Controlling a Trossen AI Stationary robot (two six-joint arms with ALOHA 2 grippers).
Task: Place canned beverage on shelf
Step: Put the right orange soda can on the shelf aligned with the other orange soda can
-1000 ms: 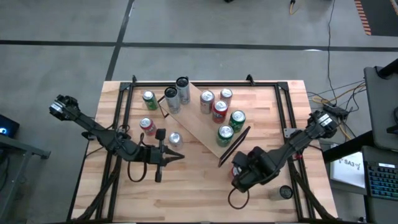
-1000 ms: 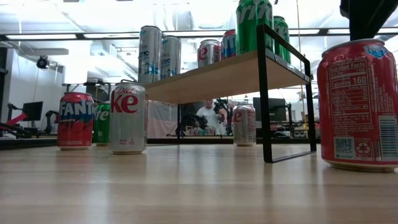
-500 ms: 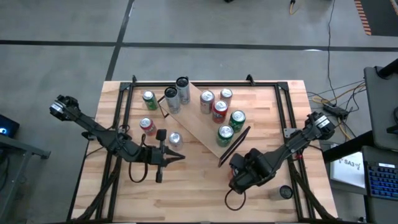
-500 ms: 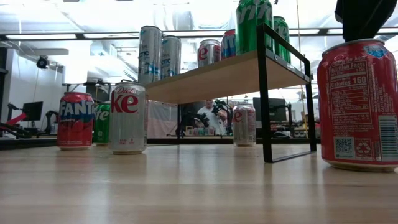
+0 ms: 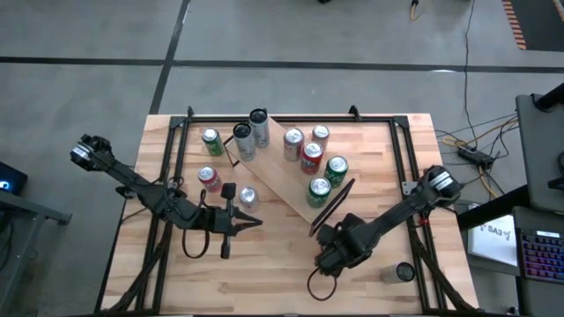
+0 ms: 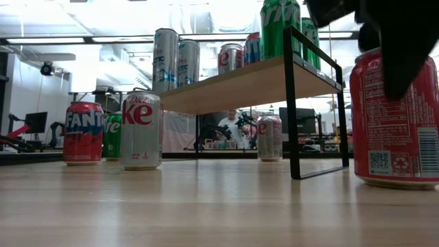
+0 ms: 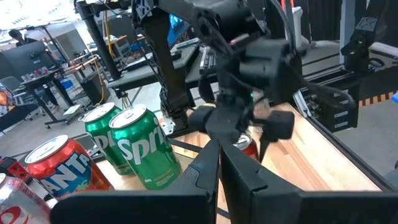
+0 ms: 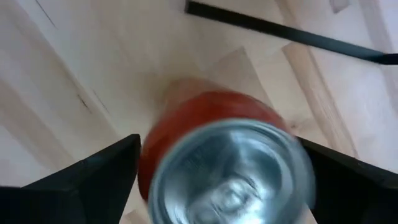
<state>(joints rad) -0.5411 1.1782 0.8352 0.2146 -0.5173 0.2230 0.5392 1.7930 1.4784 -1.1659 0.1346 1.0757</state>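
Note:
A red can stands upright on its base on the tabletop at the near right. Its silver top fills the right wrist view. My right gripper points down over it, open, one finger on each side of the can's top, and no touch shows. The gripper hides the can in the high view. The shelf stands slantwise at mid-table with several cans on it. My left gripper hangs shut above the table's left-centre, pointing level toward the right arm, and holds nothing.
A Fanta can, a green can and a Diet Coke can stand on the table left of the shelf. One can stands behind it. A black rail frame runs round the tabletop. The table's near middle is bare wood.
My right gripper has come down and shifted a little toward the table's left and near edge, staying open. Its fingers have dropped from above the red can to either side of the can's top. The can and my left gripper have kept still.

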